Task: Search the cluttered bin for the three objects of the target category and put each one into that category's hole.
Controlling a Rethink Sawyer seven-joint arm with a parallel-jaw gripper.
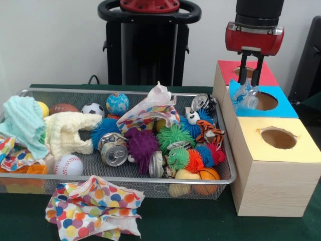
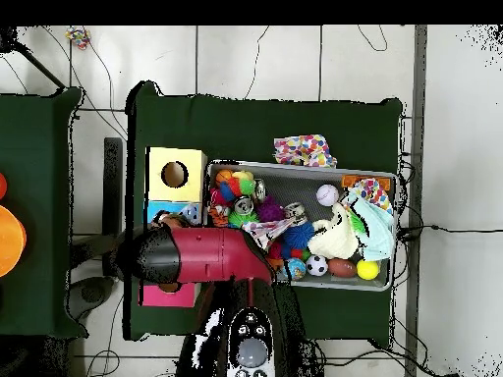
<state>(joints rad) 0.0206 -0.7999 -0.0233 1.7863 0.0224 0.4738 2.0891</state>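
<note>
Gripper sits right above the blue-topped box, fingers closed on a crinkly clear plastic piece that hangs at the edge of the blue hole, so I judge one drop is about to land. I can't see inside any box, so how many went in already, can't tell. Mesh bin is still packed: crushed cans, spiky balls, sports balls, cloths, a paper wrapper. Red box and yellow box flank the blue one. Spotted cloth lies outside the bin on the dark green table cover. Plain white wall behind, tiled floor with cables in the overhead view.
</note>
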